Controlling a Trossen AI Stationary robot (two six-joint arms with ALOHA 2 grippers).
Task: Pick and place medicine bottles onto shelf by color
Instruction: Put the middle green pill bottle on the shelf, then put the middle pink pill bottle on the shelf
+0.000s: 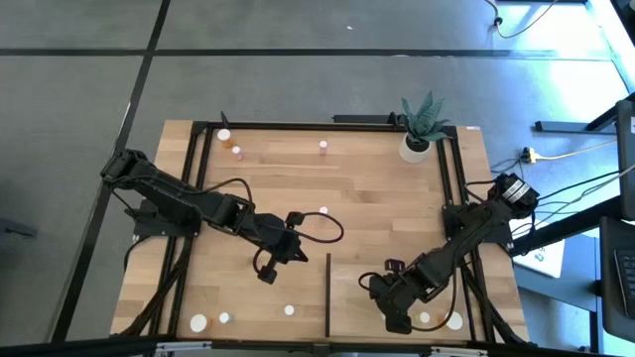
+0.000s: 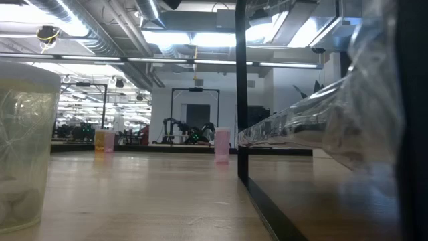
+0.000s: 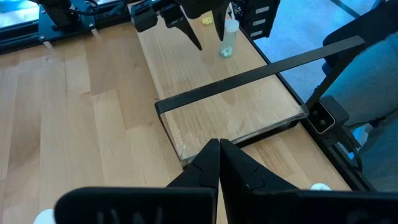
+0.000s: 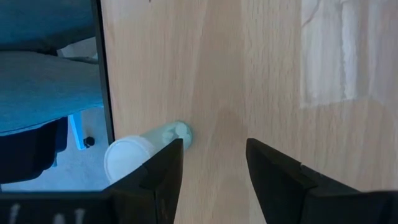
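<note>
right gripper (image 1: 400, 319) is low over the shelf (image 1: 397, 263), near its front corner. its fingers sit partly apart with nothing between them, and a white-capped medicine bottle (image 4: 146, 151) lies just beside one finger, so my guess is it's just set that one down. left gripper (image 1: 268, 271) waits over the surface left of the shelf's dark edge, fingers pinched shut and empty. other bottles are scattered: a pink one (image 1: 323, 147) at the back and white caps (image 1: 199, 322) along the front.
</note>
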